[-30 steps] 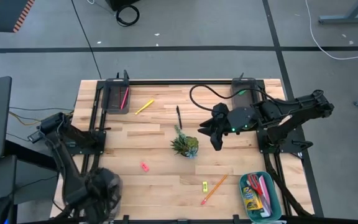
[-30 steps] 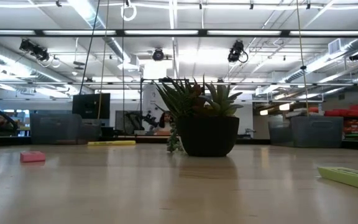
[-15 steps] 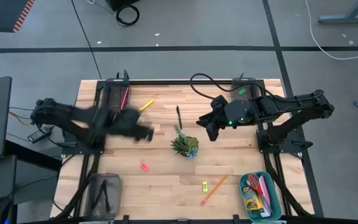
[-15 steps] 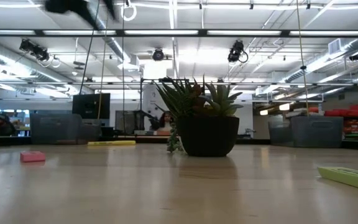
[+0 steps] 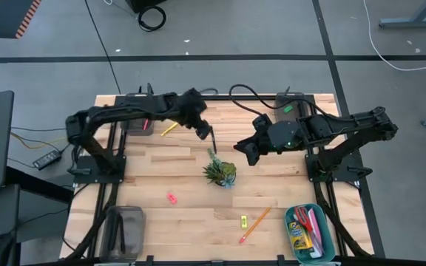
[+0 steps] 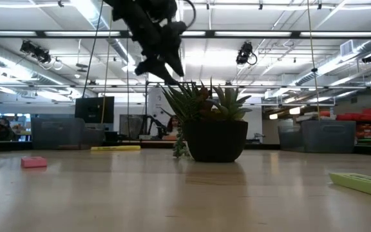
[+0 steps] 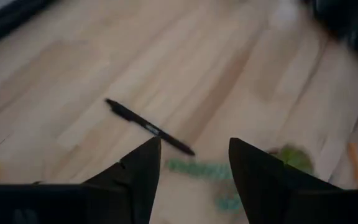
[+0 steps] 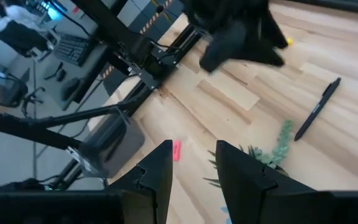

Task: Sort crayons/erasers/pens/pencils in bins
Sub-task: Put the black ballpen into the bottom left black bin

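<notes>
Table: light butcher-block wooden tabletop (image 5: pixel 191 222) with a black frame, all the stationery scattered on it.
Left arm: reaching in over the far middle of the table; left gripper (image 5: pixel 204 134) hangs right above the slim black pen (image 5: pixel 212 139), fingers spread a fair bit with nothing between them, pen showing just past the tips in the left wrist view (image 7: pixel 149 127).
Right arm: hovering just right of the plant; right gripper (image 5: pixel 248 151) has its fingers a bit apart and empty too.
Plant: spiky green succulent in a dark pot (image 5: pixel 220 173), dead centre, pen lying just behind it.
Teal bin: rounded teal tray (image 5: pixel 327 229) at the near right corner, with the yellow-and-green crayon box (image 5: pixel 299 238) and red-handled scissors (image 5: pixel 302 219) inside.
Translucent grey bin: near left corner (image 5: pixel 124 229), dark sticks inside, can't tell more.
Dark grey bin: far left (image 5: pixel 134 120), holds a pink pencil (image 5: pixel 147 117).
Loose pencils: yellow one (image 5: pixel 170 128) beside that far bin, orange one (image 5: pixel 255 225) near the front.
Erasers: pink chunk (image 5: pixel 171 198) front left of the plant, yellow chunk (image 5: pixel 243 220) just beside the orange pencil.
</notes>
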